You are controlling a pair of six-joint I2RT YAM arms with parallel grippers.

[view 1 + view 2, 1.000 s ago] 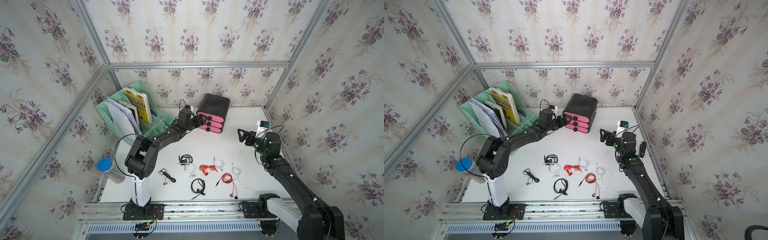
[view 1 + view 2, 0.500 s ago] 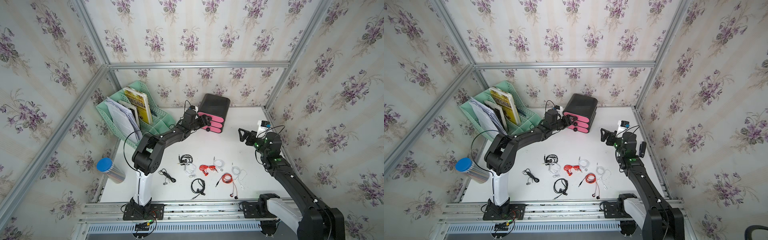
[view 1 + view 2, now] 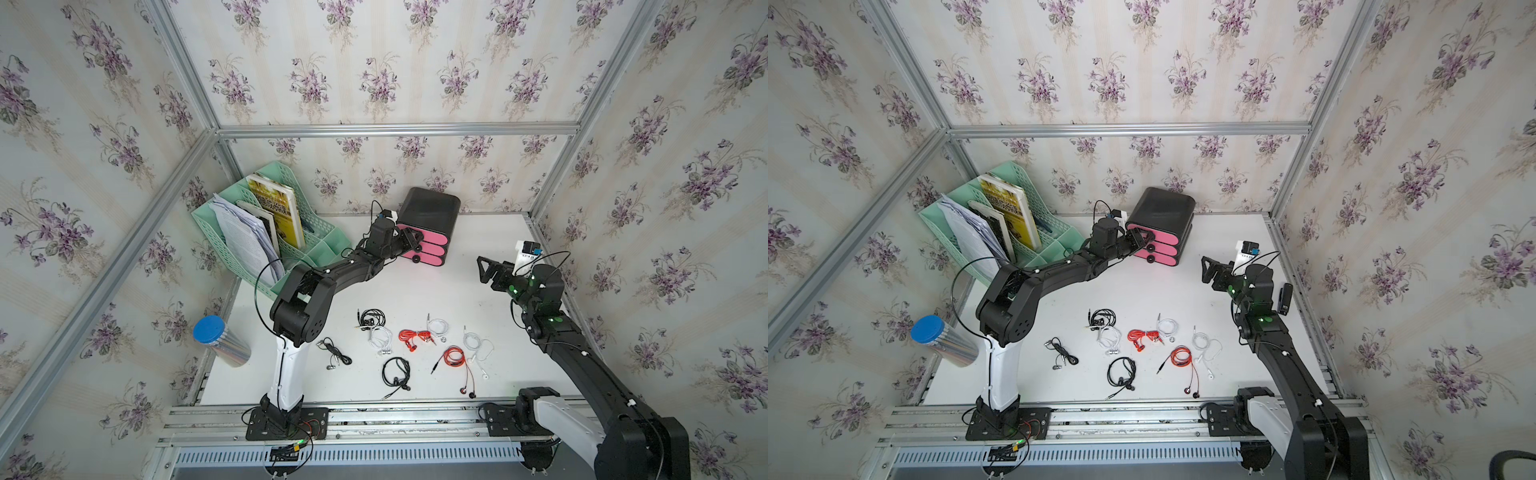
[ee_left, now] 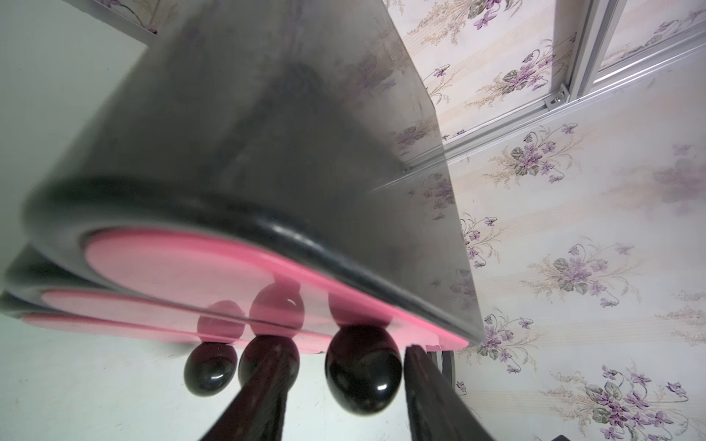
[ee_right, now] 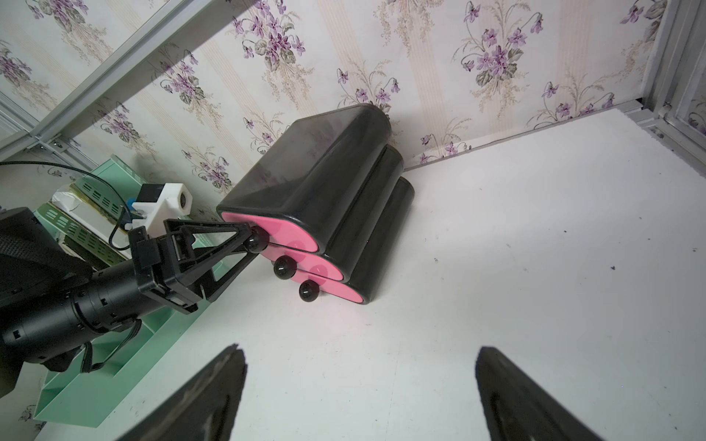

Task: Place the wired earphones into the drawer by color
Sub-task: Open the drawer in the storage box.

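At eight o'clock, tin (image 3: pixel 220 340): foil-sided cylinder with a blue lid; at the left edge of the white table (image 3: pixel 436 291)
Ten o'clock, file rack (image 3: pixel 330 245): mint-green mesh; papers and a yellow book standing in its slots
Eleven o'clock, left gripper (image 3: pixel 413 243): stretched from the rack side to the drawer's front; jaws partly open, one on each side of the top knob (image 4: pixel 363 368); in the left wrist view one finger (image 4: pixel 424 382) lies just against the knob, with a sliver of gap at the other; no firm clamp to be seen
Twelve o'clock, drawer (image 3: pixel 432 208): black rounded cabinet by the back wall; three pink fronts stacked, all looking shut; each with a round black knob; front turned toward about seven o'clock
Six o'clock, wired earphones (image 3: pixel 413 337): eight coiled sets loose on the table, well apart from the drawer; three black toward seven o'clock; two red in the middle; three white scattered among them out to five o'clock
Three o'clock, right gripper (image 3: pixel 483 270): held above bare table; jaws spread wide, nothing between them; pointing toward the drawer
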